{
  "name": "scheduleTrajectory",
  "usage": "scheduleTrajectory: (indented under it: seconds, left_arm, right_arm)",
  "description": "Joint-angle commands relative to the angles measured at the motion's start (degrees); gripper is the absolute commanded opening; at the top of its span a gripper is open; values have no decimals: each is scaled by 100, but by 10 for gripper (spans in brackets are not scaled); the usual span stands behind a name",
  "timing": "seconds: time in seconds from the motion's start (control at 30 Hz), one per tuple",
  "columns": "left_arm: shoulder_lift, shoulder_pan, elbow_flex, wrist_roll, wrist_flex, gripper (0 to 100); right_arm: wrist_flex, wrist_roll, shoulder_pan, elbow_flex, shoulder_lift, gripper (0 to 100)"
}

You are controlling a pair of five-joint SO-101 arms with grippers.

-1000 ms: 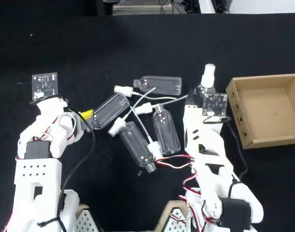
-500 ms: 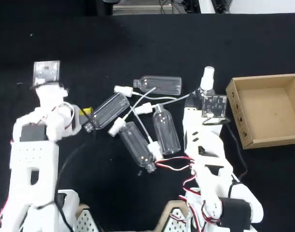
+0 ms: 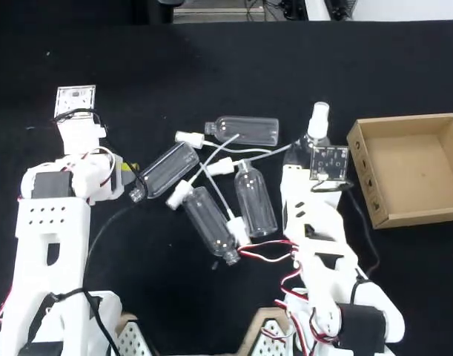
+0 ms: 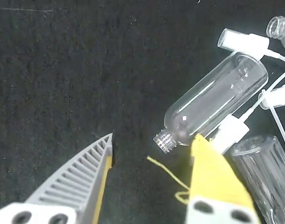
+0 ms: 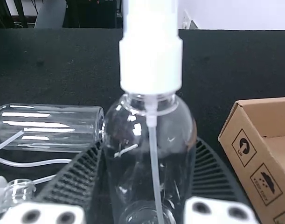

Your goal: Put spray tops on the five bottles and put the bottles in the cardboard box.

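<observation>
So the right gripper (image 5: 149, 143) is clamped around a capped bottle (image 5: 149, 126), holding it upright. Its white spray top (image 5: 150, 46) is on, with the dip tube running down inside. From the high view that bottle (image 3: 311, 141) is near the box (image 3: 367, 185) but clearly outside it, off the box's left wall. The box itself sits open side up on the black bench (image 3: 211, 67). The left gripper (image 4: 154, 140) is spread wide with nothing in it, one grey finger and one yellow. It's parked by the open neck of the near bottle (image 4: 217, 98), which lies on its side. In the wrist view the neck sits just ahead of the fingertips and roughly between them, and I don't see any contact. Overhead, that near bottle (image 3: 163, 169) is the leftmost of the pile, with the left gripper (image 3: 126, 174) right beside its neck end. The far bottle (image 3: 245, 130) lies flat toward the back. Two more bottles (image 3: 254, 196) lie side by side in the middle, all without caps as far as I can tell. Four loose tops (image 3: 219, 165) are scattered among them, their thin tubes crossing over the bottles.
</observation>
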Motion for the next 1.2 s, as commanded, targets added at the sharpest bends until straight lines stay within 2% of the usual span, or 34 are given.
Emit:
scheduleTrajectory:
  seconds: [0.0, 0.1, 0.27, 0.4, 0.43, 0.47, 0.6, 0.63, 1.07, 1.1, 1.17]
  left_arm:
    - [-18, 57, -251, -35, -26, 264]
    - [-18, 57, -303, -35, -44, 264]
    - [-18, 40, -4, -26, -624, 249]
    - [-70, 66, 92, -35, -659, 54]
    - [-70, 66, 92, -35, -659, 47]
    - [-62, 57, 75, -70, -651, 71]
    - [-18, 40, 101, -229, -651, 281]
    - [-53, 40, 119, -229, -651, 298]
    - [-9, 48, 75, -255, -651, 295]
    - [-18, 48, 84, -255, -651, 288]
    - [-53, 48, 92, -255, -651, 212]
  right_arm:
    - [0, -26, -70, -22, -277, 191]
    - [-9, -26, -70, -22, -277, 191]
    - [-9, -26, -62, -22, -277, 191]
    - [-9, -26, -62, -22, -277, 191]
    - [-9, -26, -62, -22, -277, 191]
    - [-9, -26, -62, -22, -277, 191]
    - [-9, -26, -62, -22, -277, 191]
    - [-9, -26, -62, -22, -277, 191]
    - [-9, -26, -62, -22, -277, 191]
    - [-9, -26, -62, -22, -277, 191]
    - [-9, -26, -62, -22, -277, 191]
